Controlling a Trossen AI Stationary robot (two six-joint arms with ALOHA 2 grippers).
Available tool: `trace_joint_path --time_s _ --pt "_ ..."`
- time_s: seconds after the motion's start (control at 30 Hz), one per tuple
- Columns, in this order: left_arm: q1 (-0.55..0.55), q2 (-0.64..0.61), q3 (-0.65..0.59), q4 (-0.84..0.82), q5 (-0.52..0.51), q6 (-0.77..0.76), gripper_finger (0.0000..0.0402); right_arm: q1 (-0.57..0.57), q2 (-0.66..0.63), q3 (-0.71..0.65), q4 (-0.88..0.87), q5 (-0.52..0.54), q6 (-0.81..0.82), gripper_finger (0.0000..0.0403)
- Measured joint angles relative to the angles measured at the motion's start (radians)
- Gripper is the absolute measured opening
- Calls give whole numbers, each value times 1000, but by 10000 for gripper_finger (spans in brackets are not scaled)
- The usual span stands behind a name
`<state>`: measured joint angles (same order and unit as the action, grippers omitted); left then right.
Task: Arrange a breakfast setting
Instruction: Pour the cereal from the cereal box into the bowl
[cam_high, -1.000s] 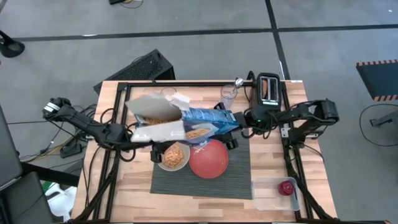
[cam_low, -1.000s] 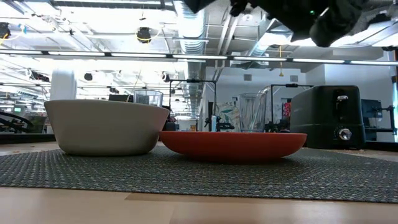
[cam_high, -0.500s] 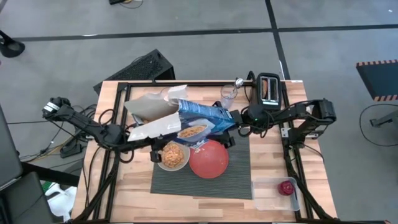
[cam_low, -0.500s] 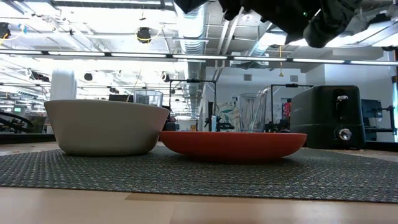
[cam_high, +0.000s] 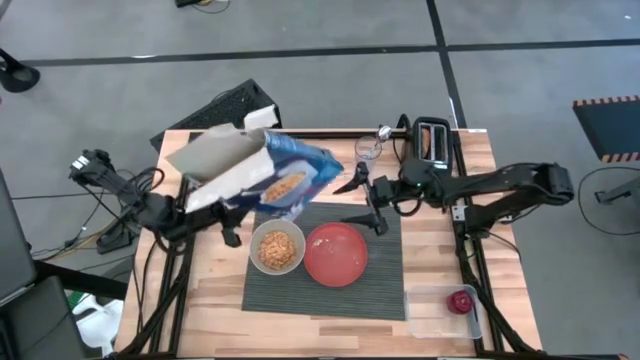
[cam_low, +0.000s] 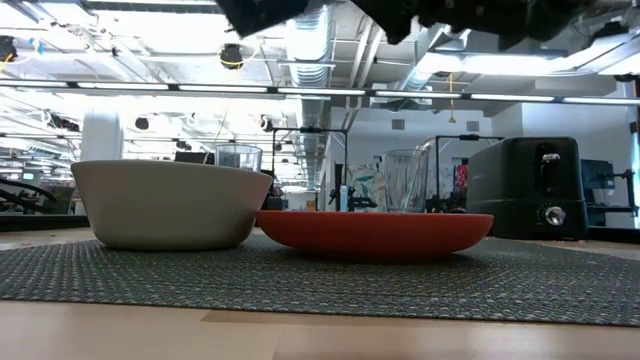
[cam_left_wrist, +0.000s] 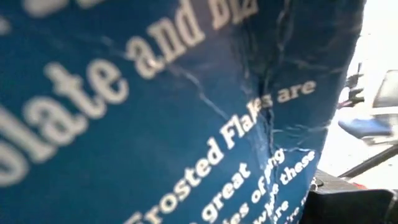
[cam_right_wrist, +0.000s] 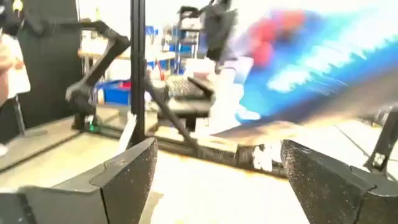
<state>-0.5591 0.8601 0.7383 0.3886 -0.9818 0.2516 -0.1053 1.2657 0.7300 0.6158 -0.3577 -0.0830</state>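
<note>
Counter (cam_high: 210, 300): pale wooden top, carrying the whole setting. Placemat (cam_high: 370, 295): dark grey, ribbed, rectangular, lying near the middle toward the front edge. Cereal box (cam_high: 262, 172): blue, flaps open, held tilted above the counter's left rear part, clear of the bowl; its printed side fills the left wrist view. Left gripper (cam_high: 205, 205): over the left side of the counter, fingers closed on the box's lower end. Right gripper (cam_high: 368, 200): above the placemat's rear edge, fingers spread wide with nothing between them, just beside the box but apart from it. Toaster (cam_high: 432, 143): black, at the right rear corner. Plate (cam_high: 335, 254): red-orange, round, on the placemat, touching or nearly touching the bowl. Bowl (cam_high: 277, 248): pale grey, on the placemat's left part, holding golden cereal (cam_high: 277, 250). Clear tray (cam_high: 432, 312): at the front right corner. Drinking glass (cam_high: 367, 152): clear, near the rear edge beside the toaster. Small red round item (cam_high: 461, 300): resting in the clear tray.
</note>
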Motion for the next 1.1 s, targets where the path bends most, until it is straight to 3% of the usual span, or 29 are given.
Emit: trace_joint_path --time_s 0.3,0.6,0.83,1.1 --pt "-31 -94 0 -73 -130 30 158 -9 -177 0 -309 75 -31 366" --pt "-159 -127 98 -142 -585 152 158 16 -238 0 -481 77 -12 366" --pt "-161 -150 115 -155 -585 171 158 41 -207 0 -483 77 -12 366" --pt "-29 -186 115 -165 -587 254 158 65 -173 -1 -515 77 -12 366"
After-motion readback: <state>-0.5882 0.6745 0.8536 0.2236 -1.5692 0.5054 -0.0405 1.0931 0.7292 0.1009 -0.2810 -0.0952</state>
